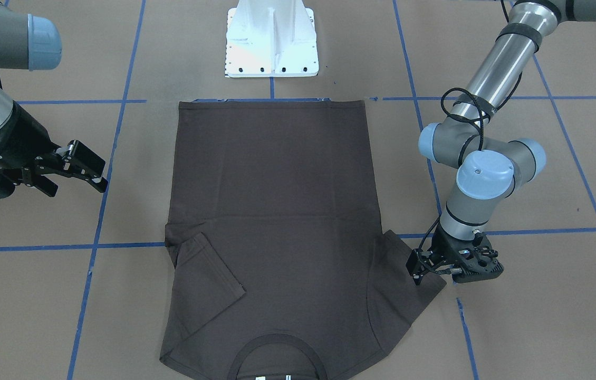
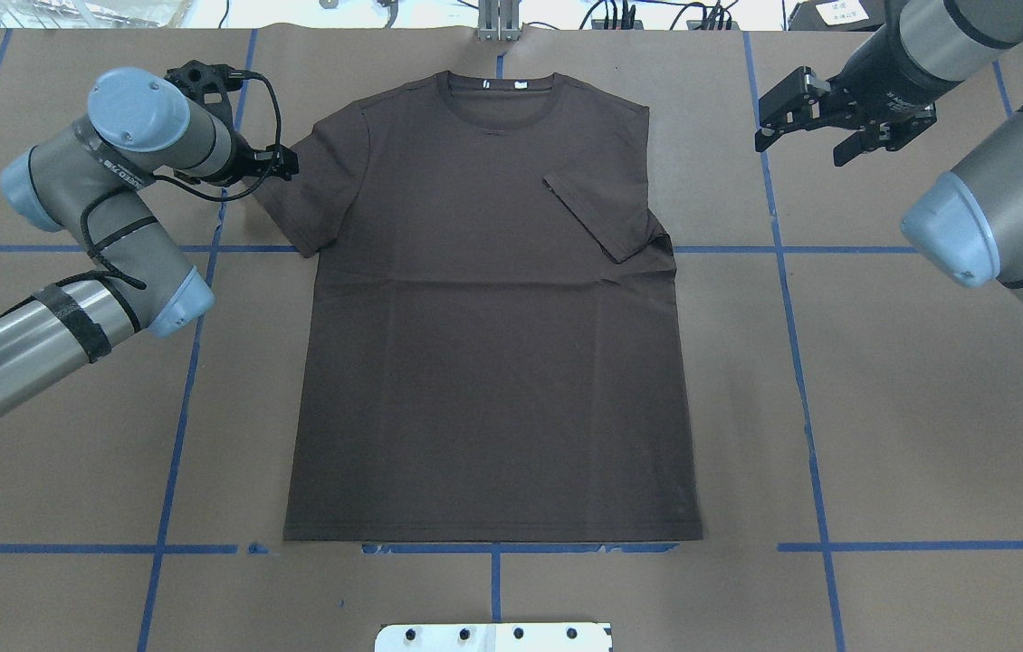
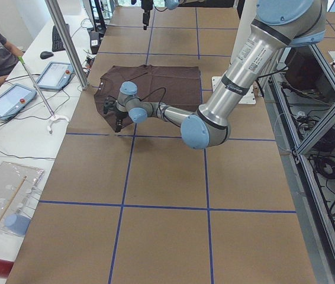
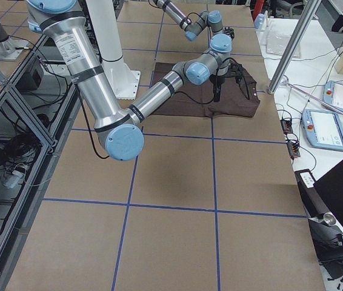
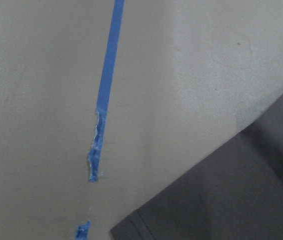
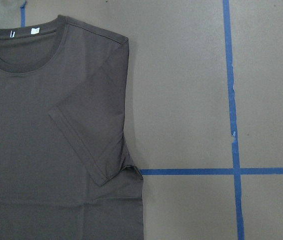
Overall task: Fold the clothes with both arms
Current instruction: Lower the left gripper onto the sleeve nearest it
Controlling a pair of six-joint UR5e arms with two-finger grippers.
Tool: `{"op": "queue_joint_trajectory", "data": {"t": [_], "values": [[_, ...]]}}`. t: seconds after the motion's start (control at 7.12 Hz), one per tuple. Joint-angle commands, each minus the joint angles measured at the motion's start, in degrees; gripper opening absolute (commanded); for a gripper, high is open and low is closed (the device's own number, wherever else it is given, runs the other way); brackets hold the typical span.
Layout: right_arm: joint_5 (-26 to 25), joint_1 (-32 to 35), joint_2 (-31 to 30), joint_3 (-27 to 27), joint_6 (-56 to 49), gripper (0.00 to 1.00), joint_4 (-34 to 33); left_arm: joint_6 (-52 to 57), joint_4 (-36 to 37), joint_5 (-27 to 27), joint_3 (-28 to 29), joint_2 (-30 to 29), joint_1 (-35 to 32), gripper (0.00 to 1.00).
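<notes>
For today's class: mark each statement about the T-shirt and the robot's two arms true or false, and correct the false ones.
1. The T-shirt lies flat, its collar on the side away from the white base. True.
2. Both sleeves are folded onto the body. False: only the right sleeve is folded in; the left sleeve lies spread out.
3. The right tool grips the hem. False: it hangs open over the bare table, apart from the shirt.
4. The left tool is down at the left sleeve's outer edge. True.
</notes>
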Motion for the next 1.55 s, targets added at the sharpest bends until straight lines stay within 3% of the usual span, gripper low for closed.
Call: {"op": "queue_joint_trajectory", "data": {"t": [0.0,0.42,0.84,1.4], "values": [[0.00,0.00,-0.02,-0.18,-0.02,1.00,-0.01,0.11,-0.24,0.09,0.59,-0.03,0.01,0.90],[0.00,0.00,0.06,-0.10,-0.02,1.00,-0.01,0.11,-0.33,0.18,1.03,0.23,-0.17,0.83],[0.08,0.00,-0.11,-0.18,-0.02,1.00,-0.01,0.02,-0.33,1.23,1.12,0.23,-0.26,0.64],[0.00,0.00,-0.11,-0.36,-0.20,1.00,-0.01,-0.33,-0.24,1.24,1.12,-0.03,-0.17,0.19]]}}
